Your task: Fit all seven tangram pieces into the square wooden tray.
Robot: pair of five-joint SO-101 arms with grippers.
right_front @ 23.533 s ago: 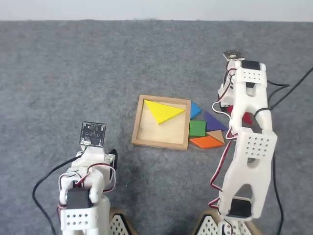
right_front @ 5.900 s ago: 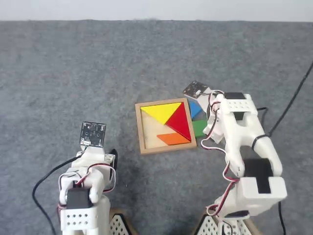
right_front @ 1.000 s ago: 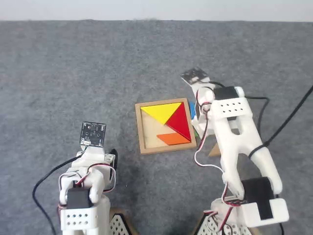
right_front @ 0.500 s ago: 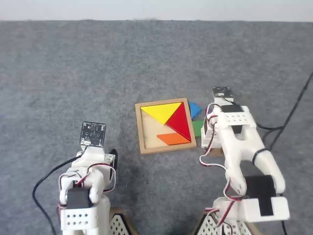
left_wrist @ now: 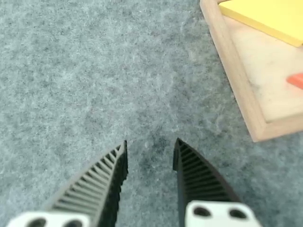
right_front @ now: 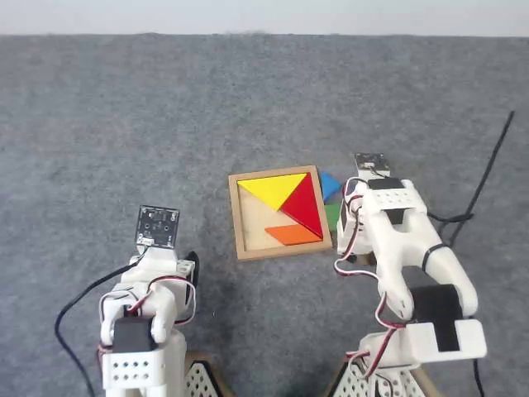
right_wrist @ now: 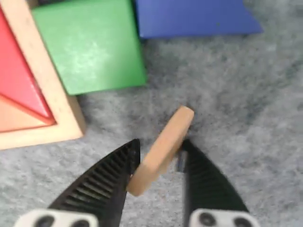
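My right gripper is clenched on the tan piece, which stands tilted on edge between my fingers, just beside the green square and the wooden tray. My left gripper hangs spread open over the grey mat, near the tray's corner

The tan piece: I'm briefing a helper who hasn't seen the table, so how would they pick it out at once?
Find the square wooden tray; just outside it, on the right arm's side, lie a green square and a blue piece. Next to them the right gripper pinches the tan piece on edge: bare wood, while its neighbours are painted and flat.
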